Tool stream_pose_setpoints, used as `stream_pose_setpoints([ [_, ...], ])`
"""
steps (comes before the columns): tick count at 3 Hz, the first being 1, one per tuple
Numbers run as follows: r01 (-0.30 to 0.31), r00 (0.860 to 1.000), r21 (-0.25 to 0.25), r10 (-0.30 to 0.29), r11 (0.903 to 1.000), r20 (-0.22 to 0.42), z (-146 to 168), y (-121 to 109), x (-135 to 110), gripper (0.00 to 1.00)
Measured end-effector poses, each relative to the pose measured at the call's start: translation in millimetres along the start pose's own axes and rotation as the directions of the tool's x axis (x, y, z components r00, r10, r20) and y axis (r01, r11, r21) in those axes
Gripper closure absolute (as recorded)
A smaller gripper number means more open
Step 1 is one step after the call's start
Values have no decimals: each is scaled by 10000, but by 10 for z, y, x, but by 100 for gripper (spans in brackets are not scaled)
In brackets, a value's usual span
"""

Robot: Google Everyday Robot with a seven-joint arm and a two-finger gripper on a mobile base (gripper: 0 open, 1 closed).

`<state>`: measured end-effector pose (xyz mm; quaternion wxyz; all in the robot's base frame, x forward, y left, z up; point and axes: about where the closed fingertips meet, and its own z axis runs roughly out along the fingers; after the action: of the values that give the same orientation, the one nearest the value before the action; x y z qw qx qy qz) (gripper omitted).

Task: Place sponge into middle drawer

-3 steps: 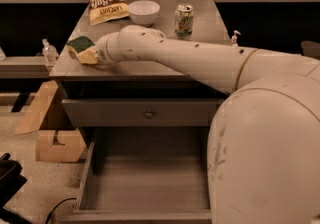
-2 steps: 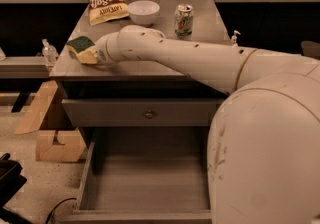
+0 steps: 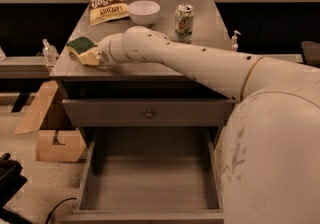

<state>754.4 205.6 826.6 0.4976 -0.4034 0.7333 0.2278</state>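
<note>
The sponge [image 3: 82, 51], pale yellow with a dark green face, sits tilted at the front left corner of the grey cabinet top [image 3: 210, 28]. My gripper [image 3: 100, 57] is at the end of the white arm, right against the sponge's right side, and mostly hidden behind my wrist. The middle drawer [image 3: 150, 183] is pulled open below, a wide grey box with a bare floor.
A tan snack bag [image 3: 104, 2], a white bowl [image 3: 144, 12] and a soda can [image 3: 184, 19] stand at the back of the cabinet top. The shut drawer front with a round knob [image 3: 149, 114] is above the open drawer. A cardboard box [image 3: 55, 140] sits on the floor at left.
</note>
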Motion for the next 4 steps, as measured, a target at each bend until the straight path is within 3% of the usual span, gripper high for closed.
stream_pose_setpoints([
  [1,625,9977,-394,-613,9973,293,-144,116,-100,100],
  [2,786,9964,-475,-769,9958,363,-125,174,-122,100],
  [4,1093,9919,-295,-1071,9936,676,-205,207,-305,100],
])
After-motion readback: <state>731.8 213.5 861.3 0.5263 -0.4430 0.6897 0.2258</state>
